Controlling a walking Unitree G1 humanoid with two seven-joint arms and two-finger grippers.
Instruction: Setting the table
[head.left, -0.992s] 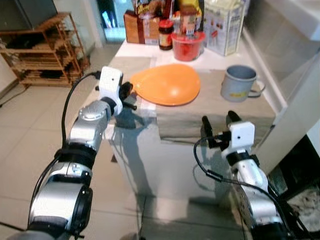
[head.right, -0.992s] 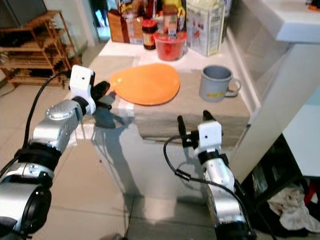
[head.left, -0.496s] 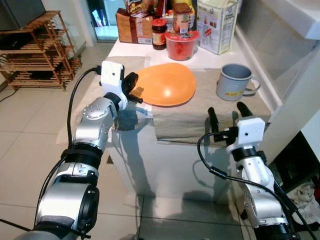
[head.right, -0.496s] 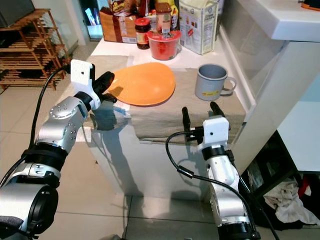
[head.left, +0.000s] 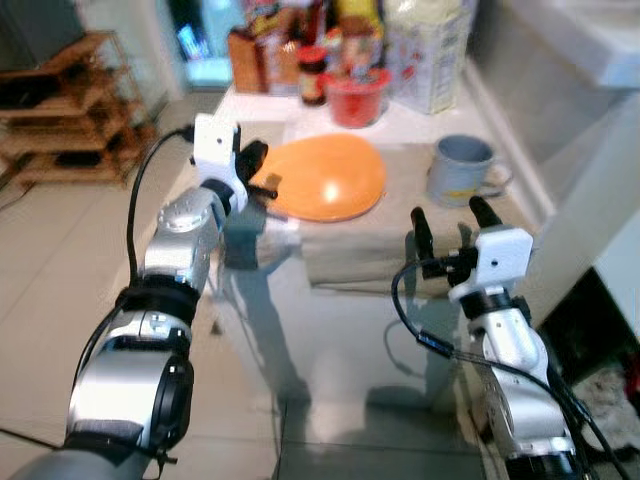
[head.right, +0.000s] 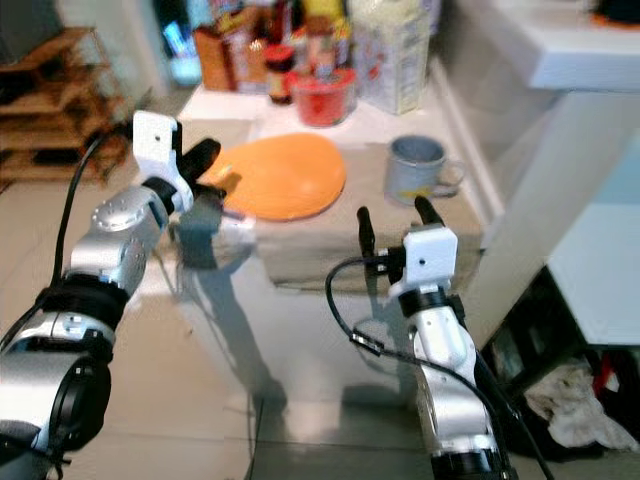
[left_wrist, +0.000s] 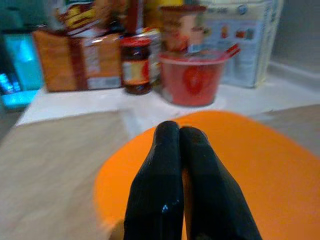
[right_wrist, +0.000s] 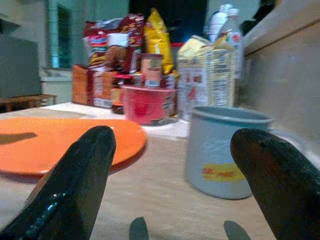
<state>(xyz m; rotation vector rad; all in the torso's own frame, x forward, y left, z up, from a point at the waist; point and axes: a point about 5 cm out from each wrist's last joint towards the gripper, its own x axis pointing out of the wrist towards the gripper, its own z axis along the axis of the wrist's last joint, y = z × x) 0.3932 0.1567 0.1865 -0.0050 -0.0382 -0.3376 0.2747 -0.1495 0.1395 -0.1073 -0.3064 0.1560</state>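
Counter (head.left: 262, 112): white top carrying everything; the head views are blurring, so edges are reading soft.
Cloth (head.left: 400, 240): beige mat lying across the counter under the plate and mug, its front edge hanging just ahead of the right fingers.
Carton (head.right: 392, 52): tall printed box standing at the back, well beyond both grippers; its print is not readable.
Orange plate (head.left: 325, 178): lying flat on the cloth; its near rim is passing under the left fingers, so that edge is hiding in the left wrist view.
Grey mug (head.right: 415, 168): standing upright on the cloth, beyond the right gripper and roughly between its fingers; handle partly cut off in the right wrist view.
Red bowl (left_wrist: 194, 77): sitting behind the plate, straight past the left fingertips.
Jar (left_wrist: 136, 65): dark, red-lidded, beside the bowl; label blurring.
Left gripper (left_wrist: 179, 131): fingers pressing together, reaching over the plate's rim; they are not pinching the rim.
Right gripper (head.left: 445, 213): fingers spread wide, hovering at the cloth's front edge, holding nothing.
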